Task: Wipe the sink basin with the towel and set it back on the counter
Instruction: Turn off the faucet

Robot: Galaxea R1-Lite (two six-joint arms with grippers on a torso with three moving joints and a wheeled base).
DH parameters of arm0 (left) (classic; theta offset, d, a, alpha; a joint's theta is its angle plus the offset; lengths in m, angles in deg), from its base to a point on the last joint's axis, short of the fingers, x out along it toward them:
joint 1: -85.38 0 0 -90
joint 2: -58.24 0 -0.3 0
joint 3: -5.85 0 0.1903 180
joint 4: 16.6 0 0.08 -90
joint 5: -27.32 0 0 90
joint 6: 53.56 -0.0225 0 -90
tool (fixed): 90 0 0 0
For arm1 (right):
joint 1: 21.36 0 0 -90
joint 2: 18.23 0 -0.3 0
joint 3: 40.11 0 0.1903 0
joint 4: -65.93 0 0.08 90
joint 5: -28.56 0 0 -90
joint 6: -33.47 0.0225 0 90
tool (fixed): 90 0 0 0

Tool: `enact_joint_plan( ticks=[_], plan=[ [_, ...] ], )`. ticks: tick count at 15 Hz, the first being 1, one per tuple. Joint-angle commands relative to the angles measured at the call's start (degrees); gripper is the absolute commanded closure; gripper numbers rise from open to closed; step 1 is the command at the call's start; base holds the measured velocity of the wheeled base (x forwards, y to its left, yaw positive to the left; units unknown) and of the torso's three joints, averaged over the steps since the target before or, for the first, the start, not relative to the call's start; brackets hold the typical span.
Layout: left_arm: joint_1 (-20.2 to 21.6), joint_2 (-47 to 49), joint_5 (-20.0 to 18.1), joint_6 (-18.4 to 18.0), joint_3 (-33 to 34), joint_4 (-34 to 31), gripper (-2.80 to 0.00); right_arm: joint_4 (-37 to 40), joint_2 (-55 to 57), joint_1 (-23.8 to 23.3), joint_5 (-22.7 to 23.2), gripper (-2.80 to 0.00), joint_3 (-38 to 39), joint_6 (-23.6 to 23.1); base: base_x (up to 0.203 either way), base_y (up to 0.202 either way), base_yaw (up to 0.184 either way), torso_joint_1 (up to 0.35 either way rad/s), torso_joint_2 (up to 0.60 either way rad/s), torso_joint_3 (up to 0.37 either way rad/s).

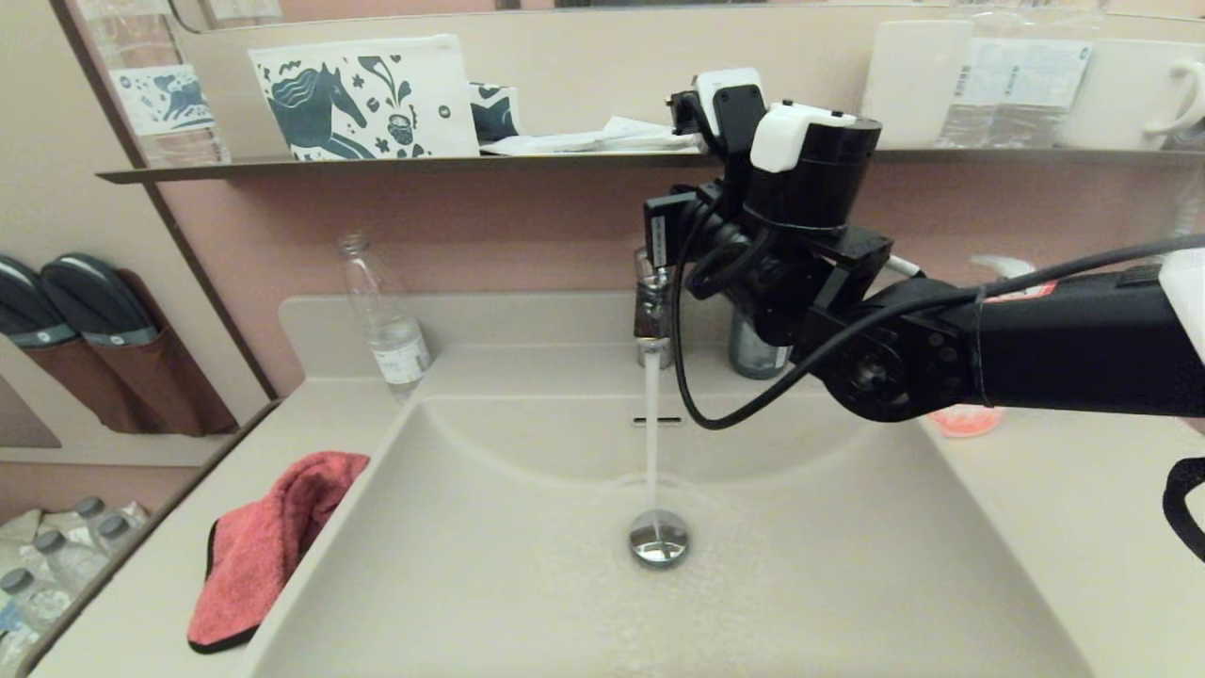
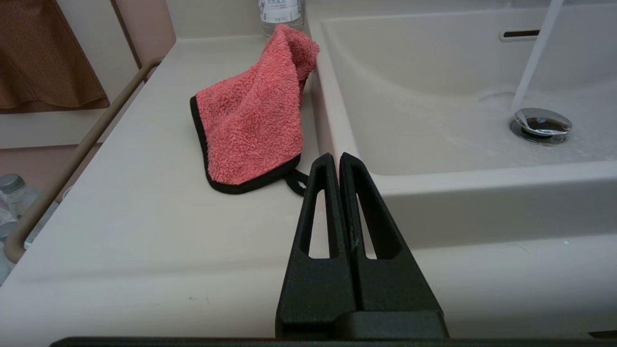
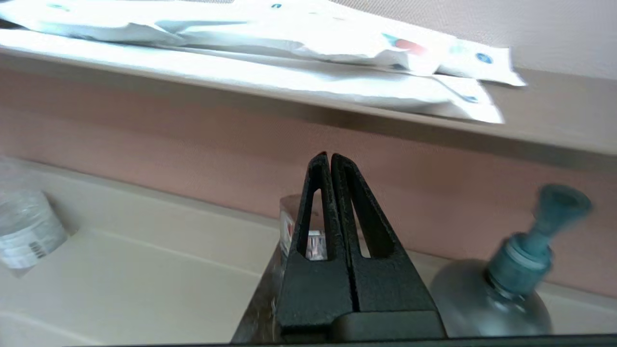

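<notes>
The head view looks forward and down from above the basin [image 1: 602, 565], taking in the counter [image 1: 1036, 527], the tap [image 1: 651, 320] and the wall shelf [image 1: 377, 168]. The left wrist view sits low over the counter's [image 2: 144, 241] front, facing across the towel [image 2: 250, 115] toward the drain [image 2: 541, 124]; it shares towel [image 1: 259, 546], drain [image 1: 659, 537] and overflow slot [image 1: 656, 421] with the head view. The right wrist view sits close above the tap [image 3: 294, 231], facing the back wall and shelf [image 3: 554, 120], and shares the shelf, clear bottle [image 3: 29, 226] and tap with the head view.
</notes>
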State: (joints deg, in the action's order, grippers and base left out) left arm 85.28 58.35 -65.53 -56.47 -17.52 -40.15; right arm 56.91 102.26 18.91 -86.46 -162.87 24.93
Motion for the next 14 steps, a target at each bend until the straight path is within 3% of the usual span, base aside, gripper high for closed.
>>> enact_joint_plan(
  ticks=[1,7,14],
  plan=[
    [0.0,0.0,-0.1,0.0,0.0,0.0,0.0,1.6,3.2,-0.4,-0.1,0.0,-3.9,-0.1,0.0,0.0,0.0,0.0,0.0,0.0],
    [0.0,0.0,-0.1,-0.1,0.0,0.0,0.0,2.9,5.5,-2.9,-0.2,0.0,-6.0,-0.8,0.0,0.0,0.0,0.0,0.0,0.0],
    [0.0,0.0,-0.1,0.0,0.0,0.0,0.0,6.4,5.2,-2.7,0.8,0.0,-5.6,-0.7,0.0,0.0,0.0,0.0,0.0,0.0]
  ],
)
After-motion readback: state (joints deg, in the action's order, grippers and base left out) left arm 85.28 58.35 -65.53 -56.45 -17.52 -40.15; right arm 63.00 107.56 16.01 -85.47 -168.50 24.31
